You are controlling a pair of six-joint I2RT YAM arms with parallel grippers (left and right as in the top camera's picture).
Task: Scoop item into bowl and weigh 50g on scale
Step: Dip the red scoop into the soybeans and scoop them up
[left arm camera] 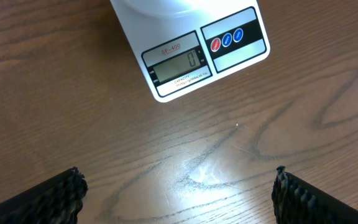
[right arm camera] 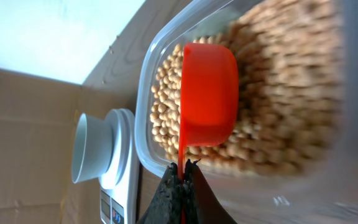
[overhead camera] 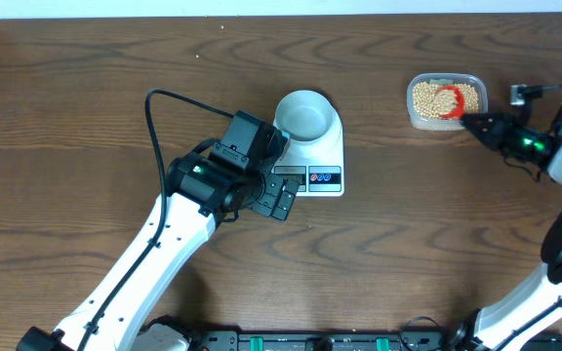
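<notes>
From the scale, the tub is found at 2 o'clock; the empty bowl is borne on the scale's 12 o'clock end. The scoop, pinched by the right gripper, should be dug under the beans and lifted level. The left gripper is held wide, empty.

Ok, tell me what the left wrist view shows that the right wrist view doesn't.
Left wrist only: the display of the scale, reading zero, and the open left gripper over bare table. Right wrist only: the right gripper shut on the handle of a red scoop, which sits in a tub of beans. Both: the scale, though the bowl on it is clear only from the right wrist.
</notes>
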